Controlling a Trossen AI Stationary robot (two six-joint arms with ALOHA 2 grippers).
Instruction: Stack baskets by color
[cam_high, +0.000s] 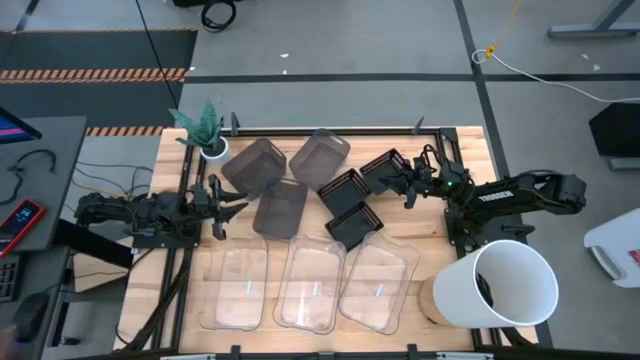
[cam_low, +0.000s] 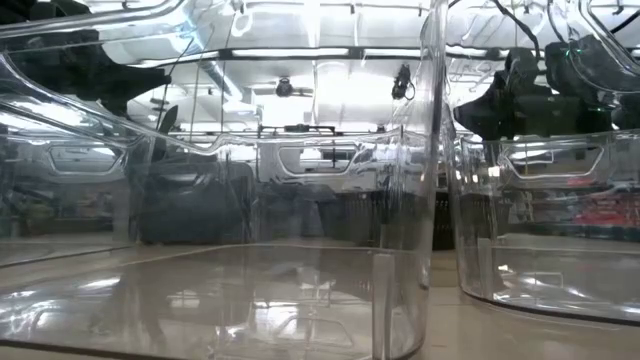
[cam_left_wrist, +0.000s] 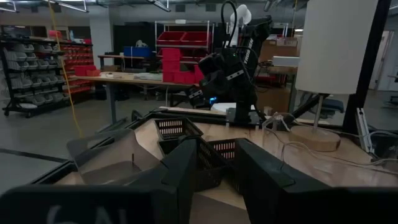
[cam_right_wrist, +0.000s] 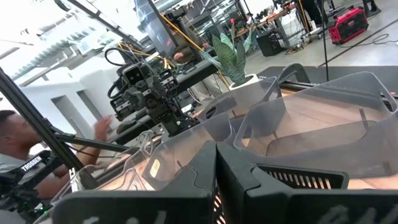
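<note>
Three clear baskets (cam_high: 308, 285) stand side by side along the table's near edge; they fill the low view (cam_low: 250, 280). Three smoky grey baskets (cam_high: 280, 208) sit at the far middle, and they also show in the right wrist view (cam_right_wrist: 323, 118). Three black slatted baskets (cam_high: 352, 225) lie in a slanted row to their right, one of them (cam_high: 380, 170) at the far end. My left gripper (cam_high: 230, 205) (cam_left_wrist: 214, 149) hovers open at the left, beside the grey ones, holding nothing. My right gripper (cam_high: 408, 188) (cam_right_wrist: 215, 152) is shut, level, beside the far black basket (cam_right_wrist: 298, 177).
A big white bucket (cam_high: 505, 285) stands upright at the near right corner, on a round wooden base (cam_high: 432, 300). A small white plant pot (cam_high: 212, 148) stands at the far left corner. A person (cam_right_wrist: 15, 143) shows beyond the table's left side.
</note>
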